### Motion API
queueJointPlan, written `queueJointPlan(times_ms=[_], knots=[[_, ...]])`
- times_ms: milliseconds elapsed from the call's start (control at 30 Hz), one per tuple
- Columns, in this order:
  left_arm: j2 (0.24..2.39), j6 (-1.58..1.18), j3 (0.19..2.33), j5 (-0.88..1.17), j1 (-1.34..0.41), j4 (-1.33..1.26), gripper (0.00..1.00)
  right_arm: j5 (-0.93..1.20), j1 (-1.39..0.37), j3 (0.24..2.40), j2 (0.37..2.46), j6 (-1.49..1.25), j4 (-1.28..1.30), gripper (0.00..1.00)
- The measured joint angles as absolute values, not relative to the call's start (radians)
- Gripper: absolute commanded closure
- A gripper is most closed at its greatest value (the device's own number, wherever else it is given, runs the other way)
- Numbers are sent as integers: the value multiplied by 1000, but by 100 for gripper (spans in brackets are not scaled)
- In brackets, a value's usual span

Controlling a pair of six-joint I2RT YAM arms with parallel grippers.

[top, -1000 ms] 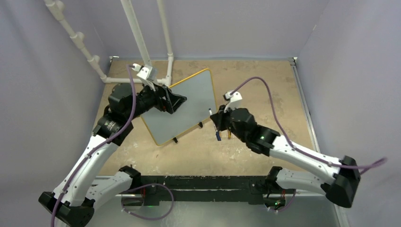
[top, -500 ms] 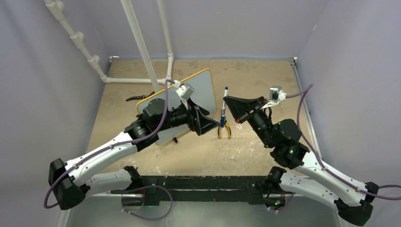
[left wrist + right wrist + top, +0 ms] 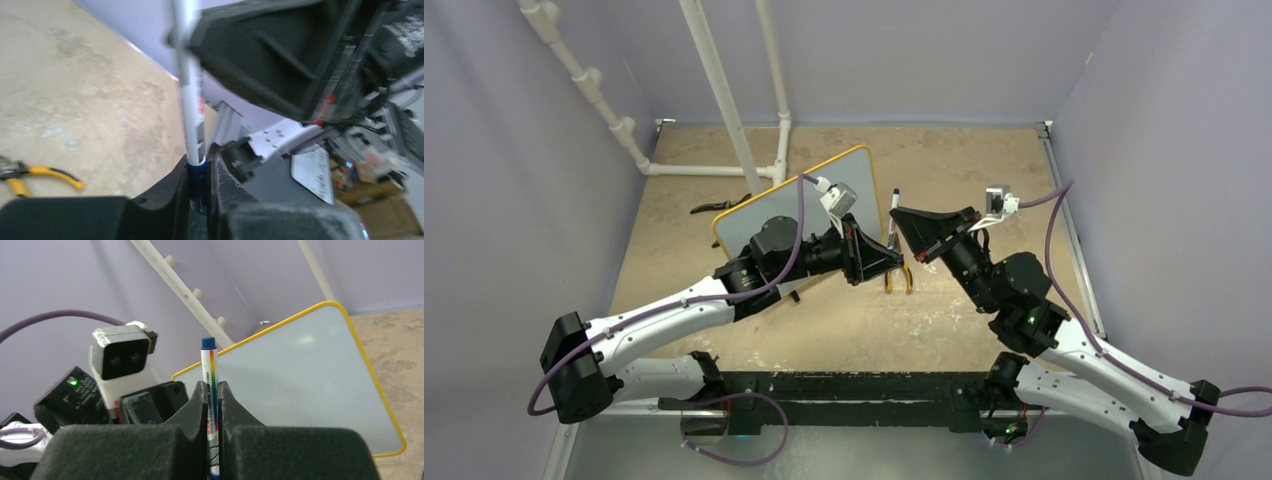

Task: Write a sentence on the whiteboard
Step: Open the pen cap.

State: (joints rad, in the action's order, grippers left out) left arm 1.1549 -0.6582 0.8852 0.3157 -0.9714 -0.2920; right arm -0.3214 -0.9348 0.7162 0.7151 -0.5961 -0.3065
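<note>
**Grey board blank, marker gripped at both ends**

The board stands propped on the table, its yellow-framed face tilted toward the arms. Nothing is written on it yet. That slant should suit a pen coming down from the front.

In the top view the marker is at about 4 o'clock from the board's centre, just off the board's right edge. It is upright and clear of the table. The right gripper comes in from 3 o'clock and is clamped tight on the white barrel. The left gripper comes in from 9 o'clock and is pinched onto the marker's blue lower end, its fingers touching both sides.

One arm seems to be steadying the barrel so the other can pull. I judge this to be uncapping, though blur keeps me from confirming that the blue end is a cap.

Yellow-handled pliers lie flat at 6 o'clock, just below the marker. Neither arm touches them.
</note>
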Motion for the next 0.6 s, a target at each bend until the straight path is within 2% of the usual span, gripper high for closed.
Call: queueJointPlan(times_ms=[67,100,167,200,233,300,367,433,600], knots=[[1158,-666,885,299,-970,-286,100,-319,-935,717,711,-595,-309,100],[1159,-664,885,297,-970,-286,100,-319,-935,717,709,-595,-305,90],[1159,-658,885,284,-971,-272,100,-319,-935,717,707,-596,-289,54],[1159,-646,885,281,-972,-259,100,-320,-935,717,706,-603,-279,41],[1158,-630,886,274,-972,-236,100,-320,-935,719,705,-606,-260,30],[1155,-578,889,256,-972,-165,100,-323,-935,731,703,-603,-203,16],[1152,-514,900,247,-972,-74,100,-321,-935,759,699,-592,-117,6],[1148,-439,912,247,-971,22,100,-314,-935,789,693,-575,-37,2],[1145,-254,916,289,-972,233,100,-212,-935,886,688,-514,160,5]])
